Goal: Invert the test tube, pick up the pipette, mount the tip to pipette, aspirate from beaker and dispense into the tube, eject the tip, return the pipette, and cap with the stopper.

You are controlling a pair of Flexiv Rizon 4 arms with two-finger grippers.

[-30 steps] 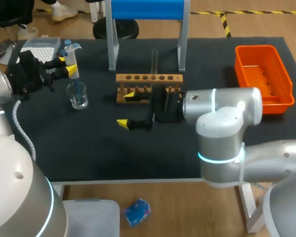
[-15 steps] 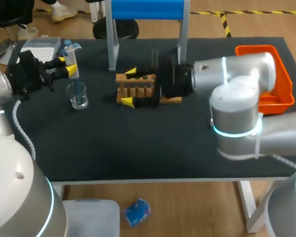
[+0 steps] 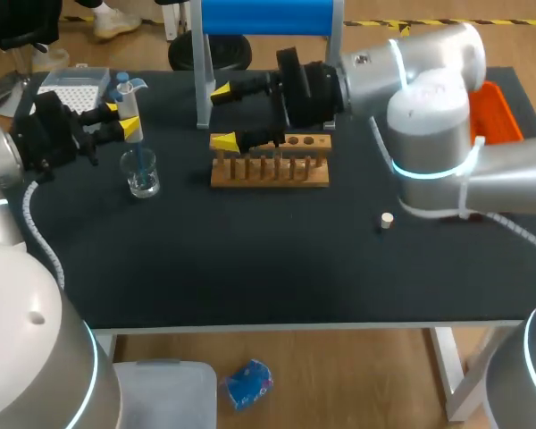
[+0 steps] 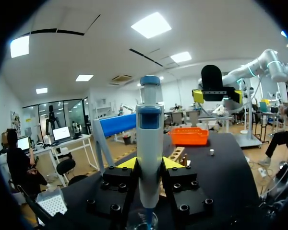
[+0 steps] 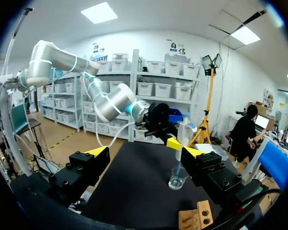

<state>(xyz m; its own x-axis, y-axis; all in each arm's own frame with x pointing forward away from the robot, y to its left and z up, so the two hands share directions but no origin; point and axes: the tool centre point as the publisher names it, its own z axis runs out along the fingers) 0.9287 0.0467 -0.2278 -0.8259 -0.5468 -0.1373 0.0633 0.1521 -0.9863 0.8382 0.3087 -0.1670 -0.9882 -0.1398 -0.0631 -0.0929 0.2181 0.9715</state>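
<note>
Aspiration step: left end effector (image 3: 121, 119) grips pipette (image 4: 149, 143), tip inside beaker (image 3: 144, 179). Right end effector (image 3: 221, 116) open above rack (image 3: 268, 168). Next: hold pipette still, move right end effector toward it.

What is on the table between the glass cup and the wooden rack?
Nothing. In the head view the dark table between the glass cup and the wooden rack is bare. The right wrist view agrees.

Left pincer (image 3: 121, 119) clamps pipette (image 4: 149, 143) (both fingers touching); right pincer (image 3: 221, 116) spread wide, fingers level.
</note>
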